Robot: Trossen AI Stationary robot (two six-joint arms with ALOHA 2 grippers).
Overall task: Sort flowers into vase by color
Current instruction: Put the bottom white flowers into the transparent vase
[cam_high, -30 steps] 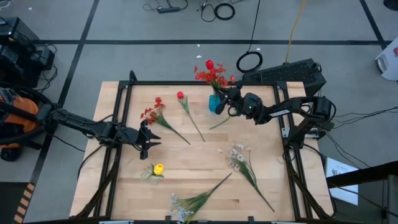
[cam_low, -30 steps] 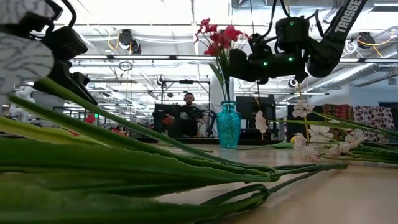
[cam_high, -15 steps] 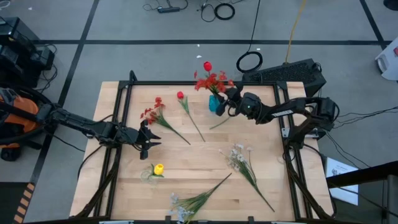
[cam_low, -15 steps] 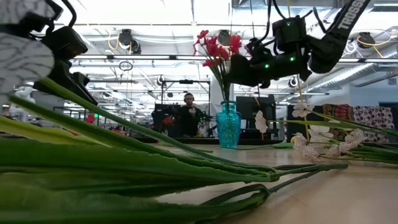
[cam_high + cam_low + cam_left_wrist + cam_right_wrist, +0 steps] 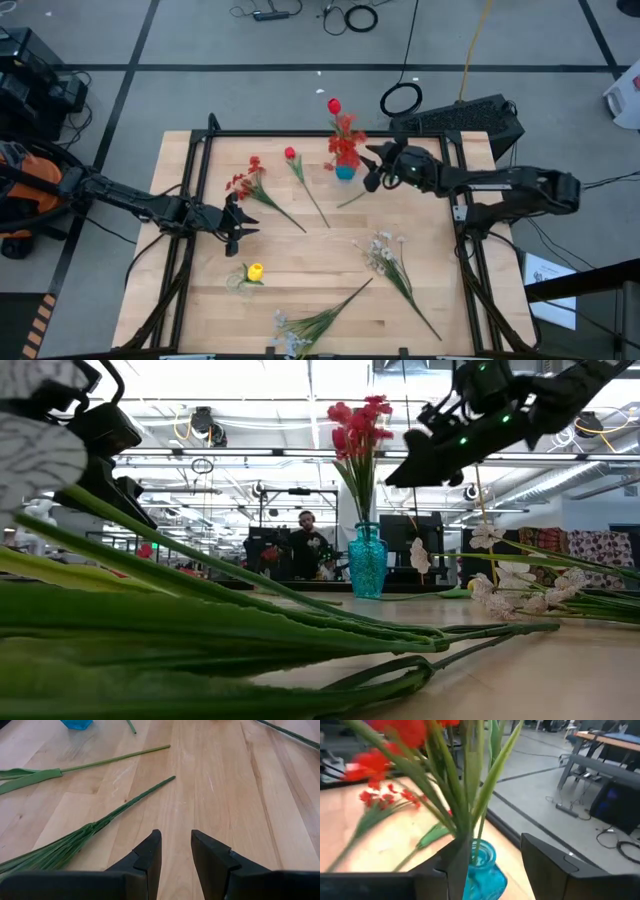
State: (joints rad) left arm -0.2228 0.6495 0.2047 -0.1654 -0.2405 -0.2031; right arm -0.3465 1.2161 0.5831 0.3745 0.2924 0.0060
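From above we see the teal vase (image 5: 345, 171) with red flowers (image 5: 346, 140) near the desk's (image 5: 300, 250) far edge, the right claw (image 5: 372, 170) spread just beside it. Level view: stems upright. Left claw (image 5: 175, 850) spread, empty, seemingly above bare desk.

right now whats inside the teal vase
A bunch of red flowers stands upright in the teal vase, green stems going down through its neck. The stem ends inside are not clearly visible through the tinted glass.

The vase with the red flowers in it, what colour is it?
Teal-blue. The vase shows best in the low view, with the red flowers standing in it.
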